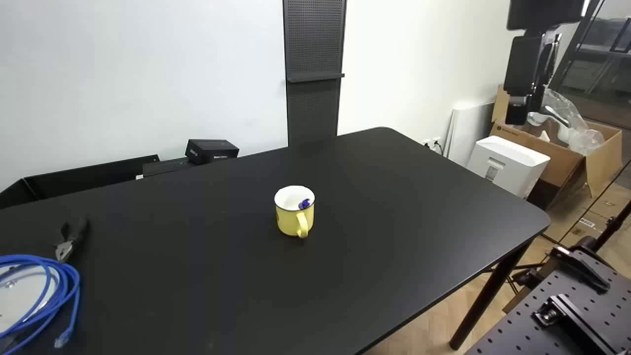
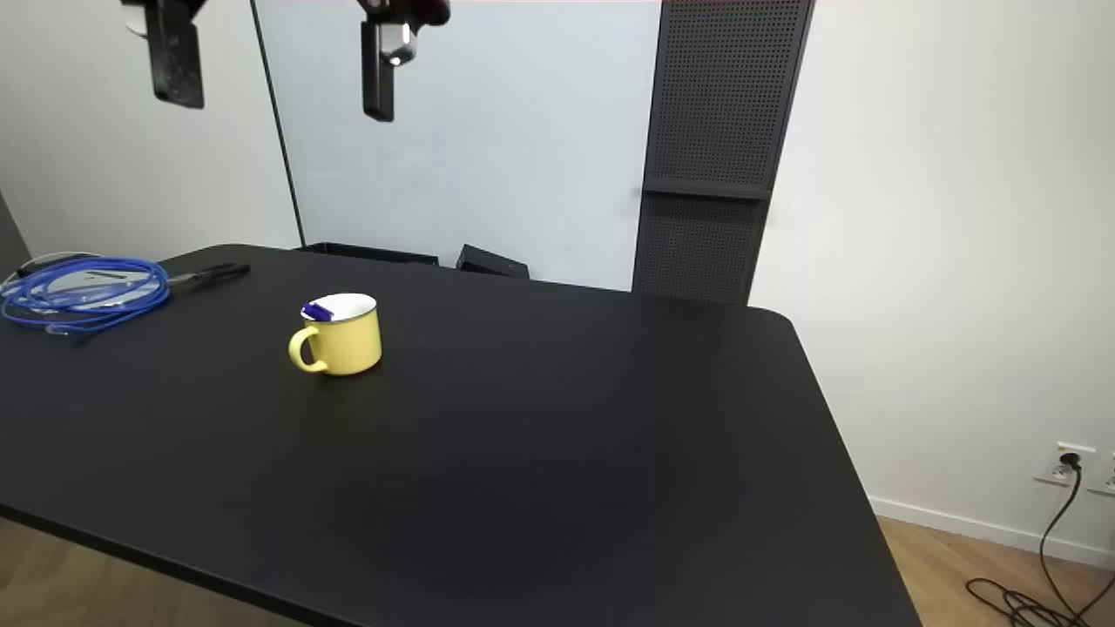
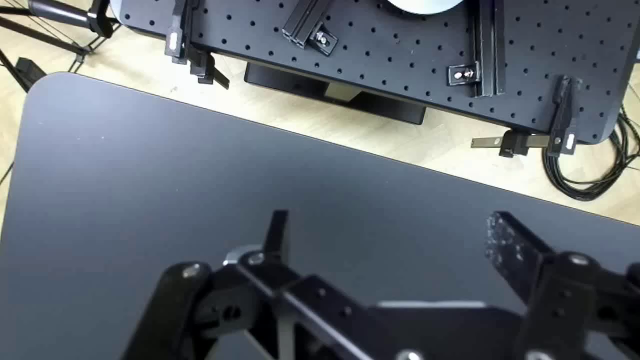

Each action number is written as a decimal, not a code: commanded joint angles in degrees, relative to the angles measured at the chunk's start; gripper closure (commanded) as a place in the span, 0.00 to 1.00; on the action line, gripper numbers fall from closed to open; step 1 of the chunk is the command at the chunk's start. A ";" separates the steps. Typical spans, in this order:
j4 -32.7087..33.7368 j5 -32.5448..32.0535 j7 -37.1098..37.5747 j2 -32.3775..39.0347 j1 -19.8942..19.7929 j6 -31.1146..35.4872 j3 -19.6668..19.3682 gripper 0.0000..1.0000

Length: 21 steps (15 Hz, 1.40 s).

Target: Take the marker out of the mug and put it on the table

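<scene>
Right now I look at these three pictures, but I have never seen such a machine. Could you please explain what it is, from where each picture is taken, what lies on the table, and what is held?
The machine is a robot arm, of which mainly the gripper, its two-fingered hand, shows. Two pictures come from cameras outside the robot, looking across the black table. The third comes from a camera on its wrist, so you see the fingers close up, with the table beyond them. On the table stands a yellow mug with the marker inside; its dark blue end shows at the rim. Away from the mug are a coiled blue cable and pliers. The gripper is open and holds nothing.
</scene>
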 commanded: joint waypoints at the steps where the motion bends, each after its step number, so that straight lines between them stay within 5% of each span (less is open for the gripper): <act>1: 0.08 -0.07 0.12 0.01 0.22 -0.08 -0.17 0.00; 12: 0.08 -0.07 0.11 0.01 0.22 -0.08 -0.17 0.00; 21: 6.35 -8.96 5.46 12.73 -1.87 22.62 2.69 0.00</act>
